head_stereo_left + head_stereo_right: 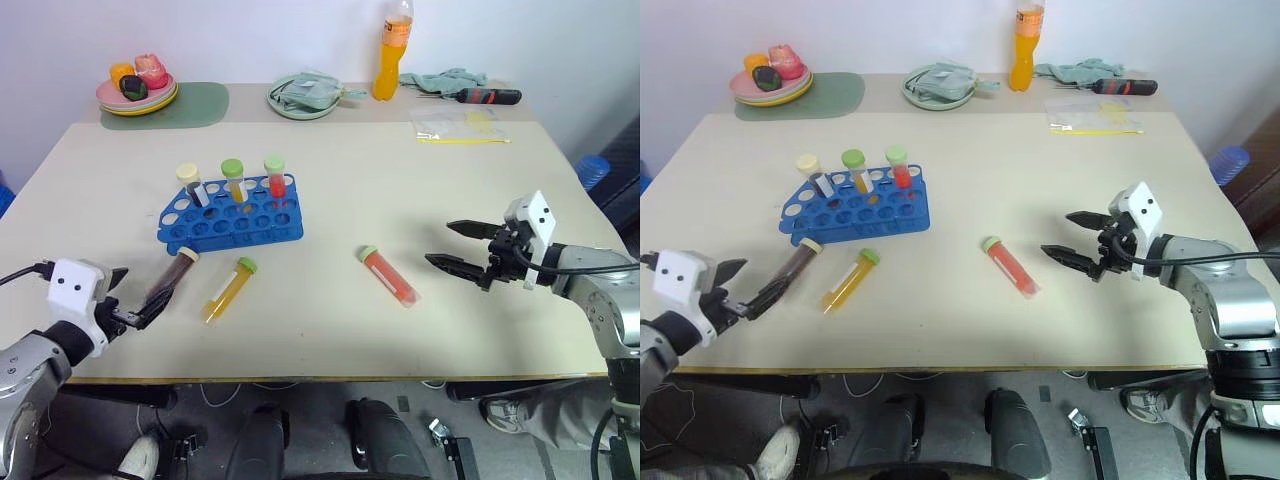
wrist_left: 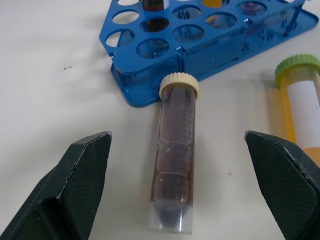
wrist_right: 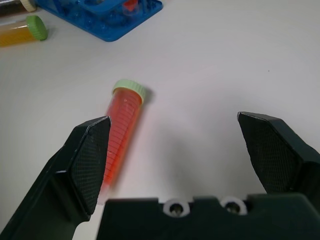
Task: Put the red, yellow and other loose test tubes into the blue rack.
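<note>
Brown tube (image 1: 173, 277), yellow tube (image 1: 229, 291), red tube (image 1: 388, 276) lie beside blue rack (image 1: 230, 215).

Silver-grey arms, white wrist blocks with two dark dots; black textured gripper fingers (image 2: 82, 175), black cables

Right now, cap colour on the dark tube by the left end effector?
Cream, a pale yellow. The dark tube's cap shows best in the left wrist view.

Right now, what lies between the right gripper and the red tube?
Bare tabletop: in the left eye view nothing sits between the open right gripper and the red tube.
</note>
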Action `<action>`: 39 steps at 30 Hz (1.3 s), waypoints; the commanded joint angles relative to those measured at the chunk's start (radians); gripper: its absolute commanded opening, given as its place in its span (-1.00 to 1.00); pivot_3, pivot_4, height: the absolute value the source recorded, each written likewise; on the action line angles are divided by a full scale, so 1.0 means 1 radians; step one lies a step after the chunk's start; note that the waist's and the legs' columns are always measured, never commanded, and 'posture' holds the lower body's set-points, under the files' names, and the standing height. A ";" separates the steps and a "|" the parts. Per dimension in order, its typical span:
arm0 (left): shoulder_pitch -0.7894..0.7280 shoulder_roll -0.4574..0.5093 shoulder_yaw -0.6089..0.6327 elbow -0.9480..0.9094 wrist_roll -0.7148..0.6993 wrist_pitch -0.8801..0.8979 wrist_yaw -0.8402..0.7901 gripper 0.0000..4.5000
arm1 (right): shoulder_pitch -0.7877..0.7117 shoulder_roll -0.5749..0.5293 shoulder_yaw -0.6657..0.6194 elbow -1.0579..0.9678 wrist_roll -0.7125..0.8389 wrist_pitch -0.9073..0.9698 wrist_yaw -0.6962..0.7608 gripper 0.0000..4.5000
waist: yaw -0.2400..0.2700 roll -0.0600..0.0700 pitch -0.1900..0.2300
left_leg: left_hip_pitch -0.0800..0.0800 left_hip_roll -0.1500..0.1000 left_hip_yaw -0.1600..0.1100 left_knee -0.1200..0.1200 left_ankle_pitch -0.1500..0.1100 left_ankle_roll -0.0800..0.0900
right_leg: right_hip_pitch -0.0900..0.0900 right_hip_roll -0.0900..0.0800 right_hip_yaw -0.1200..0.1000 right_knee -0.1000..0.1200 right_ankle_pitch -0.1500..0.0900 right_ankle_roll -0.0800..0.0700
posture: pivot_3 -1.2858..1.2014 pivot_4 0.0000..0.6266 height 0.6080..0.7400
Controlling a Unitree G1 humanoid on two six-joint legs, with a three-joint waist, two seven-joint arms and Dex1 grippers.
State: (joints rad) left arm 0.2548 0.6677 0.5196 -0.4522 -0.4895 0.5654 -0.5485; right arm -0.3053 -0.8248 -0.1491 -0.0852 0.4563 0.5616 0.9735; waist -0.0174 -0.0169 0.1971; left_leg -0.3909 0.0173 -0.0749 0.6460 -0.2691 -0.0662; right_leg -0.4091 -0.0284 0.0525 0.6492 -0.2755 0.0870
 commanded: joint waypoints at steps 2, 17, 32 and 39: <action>-0.026 0.001 -0.016 -0.011 0.012 -0.012 0.006 0.95 | -0.018 -0.006 -0.019 -0.050 0.010 0.023 -0.028 1.00 | 0.000 0.000 0.000 | 0.000 0.000 0.000 0.000 0.000 0.000 | 0.000 0.000 0.000 0.000 0.000 0.000 | 0.03 -0.52 1.00; -0.114 0.019 -0.399 -0.170 0.045 -0.055 -0.151 0.95 | -0.510 0.152 0.280 -0.321 0.108 1.035 -0.409 1.00 | 0.001 0.001 0.000 | -0.001 0.000 0.000 0.000 0.000 0.000 | -0.001 0.000 0.000 0.001 -0.001 -0.003 | 0.03 -0.52 1.00; -0.235 -0.096 -0.646 -0.149 0.114 -0.100 -0.138 0.95 | -0.699 0.176 0.501 0.114 0.527 1.053 -0.945 1.00 | -0.006 0.001 0.000 | -0.002 0.000 -0.001 0.000 -0.001 0.002 | -0.003 0.001 0.000 0.003 0.001 0.001 | 0.03 -0.52 1.00; -0.212 -0.088 -0.638 -0.147 0.121 -0.122 -0.142 1.00 | -0.721 0.192 0.532 0.207 0.727 1.053 -1.169 0.42 | -0.003 0.001 0.000 | -0.002 0.000 -0.001 0.000 -0.001 0.002 | -0.003 0.001 0.000 0.003 0.001 0.001 | 0.03 -0.52 1.00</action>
State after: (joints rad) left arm 0.0367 0.5777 -0.1307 -0.5857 -0.3776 0.4681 -0.6879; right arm -1.0033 -0.6406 0.3848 0.1226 1.1289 1.6085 -0.1535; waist -0.0205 -0.0157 0.1974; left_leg -0.3931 0.0171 -0.0754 0.6460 -0.2700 -0.0642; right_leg -0.4124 -0.0274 0.0526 0.6520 -0.2746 0.0876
